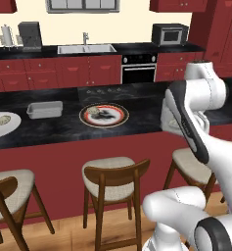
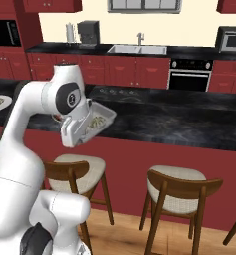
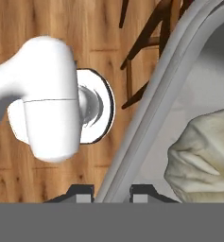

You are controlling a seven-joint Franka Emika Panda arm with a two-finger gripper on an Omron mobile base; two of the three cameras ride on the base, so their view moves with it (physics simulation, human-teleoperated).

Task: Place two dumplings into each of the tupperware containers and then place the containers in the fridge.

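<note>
Container rim (image 3: 146,123) seemingly between jaws.

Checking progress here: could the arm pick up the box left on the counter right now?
Probably not: the gripper is already shut on the rim of another box with dumplings inside, so the grey box on the counter must wait.

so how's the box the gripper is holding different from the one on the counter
The held box is up in the air, tilted, clamped by its rim in the gripper; the counter box sits flat and untouched. The held box has dumplings inside; nothing can be made out inside the counter box. Both are shallow pale grey rectangles.
</note>
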